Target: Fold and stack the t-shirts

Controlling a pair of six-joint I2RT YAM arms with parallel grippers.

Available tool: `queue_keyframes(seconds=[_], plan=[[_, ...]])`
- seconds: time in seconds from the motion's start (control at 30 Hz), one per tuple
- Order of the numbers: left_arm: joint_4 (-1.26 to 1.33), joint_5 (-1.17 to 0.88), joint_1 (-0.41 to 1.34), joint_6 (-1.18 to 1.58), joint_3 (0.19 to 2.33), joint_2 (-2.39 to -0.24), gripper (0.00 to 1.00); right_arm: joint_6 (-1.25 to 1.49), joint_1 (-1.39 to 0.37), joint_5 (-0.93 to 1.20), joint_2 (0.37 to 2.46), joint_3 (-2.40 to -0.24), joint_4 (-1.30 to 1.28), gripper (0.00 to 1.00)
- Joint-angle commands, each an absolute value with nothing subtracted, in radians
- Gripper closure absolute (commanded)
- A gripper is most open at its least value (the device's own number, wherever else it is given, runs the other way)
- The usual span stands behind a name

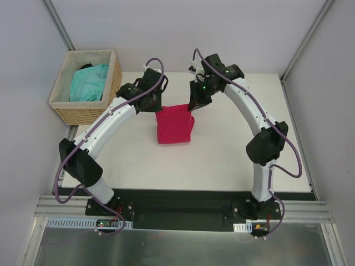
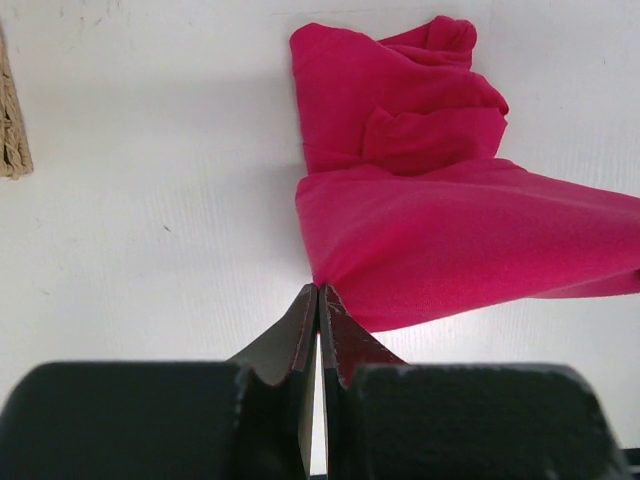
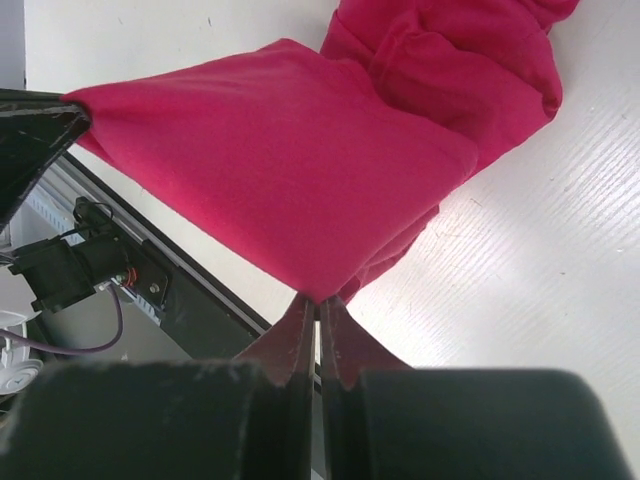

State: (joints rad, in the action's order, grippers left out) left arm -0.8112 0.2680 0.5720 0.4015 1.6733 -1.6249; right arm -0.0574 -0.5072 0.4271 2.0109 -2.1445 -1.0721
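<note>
Top external view: the crimson-pink t-shirt (image 1: 175, 126) hangs between two claws to the right of the wicker basket (image 1: 115, 83). The left gripper (image 1: 156, 107) is clamped on one upper corner and the right gripper (image 1: 193, 107) on the other. The cloth is taut along its top edge and creased and bunched below, on the table (image 1: 233, 160). The turquoise t-shirt (image 1: 89, 82) lies crumpled inside the basket.
</note>
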Motion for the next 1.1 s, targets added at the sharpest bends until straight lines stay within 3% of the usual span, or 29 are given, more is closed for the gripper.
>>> queue_keyframes(seconds=[0.0, 0.2, 0.37, 0.57, 0.83, 1.07], plan=[[-0.828, 0.27, 0.566, 0.374, 1.695, -1.592, 1.0, -0.026, -0.499, 0.432, 1.901, -2.197, -1.12, 0.99], [-0.827, 0.265, 0.566, 0.377, 1.589, -1.456, 1.0, 0.021, -0.515, 0.437, 1.76, -2.094, -1.19, 0.99], [-0.828, 0.213, 0.568, 0.419, 1.372, -1.267, 1.0, 0.047, -0.554, 0.379, 1.556, -1.757, -1.088, 0.99], [-0.861, 0.181, 0.571, 0.497, 1.229, -1.103, 1.0, 0.048, -0.598, 0.367, 1.451, -1.566, -1.095, 0.99], [-0.873, 0.195, 0.574, 0.525, 1.212, -1.075, 1.0, -0.044, -0.604, 0.364, 1.512, -1.643, -1.198, 0.99], [-0.861, 0.236, 0.574, 0.473, 1.302, -1.213, 1.0, -0.09, -0.603, 0.393, 1.608, -1.768, -1.227, 1.0]])
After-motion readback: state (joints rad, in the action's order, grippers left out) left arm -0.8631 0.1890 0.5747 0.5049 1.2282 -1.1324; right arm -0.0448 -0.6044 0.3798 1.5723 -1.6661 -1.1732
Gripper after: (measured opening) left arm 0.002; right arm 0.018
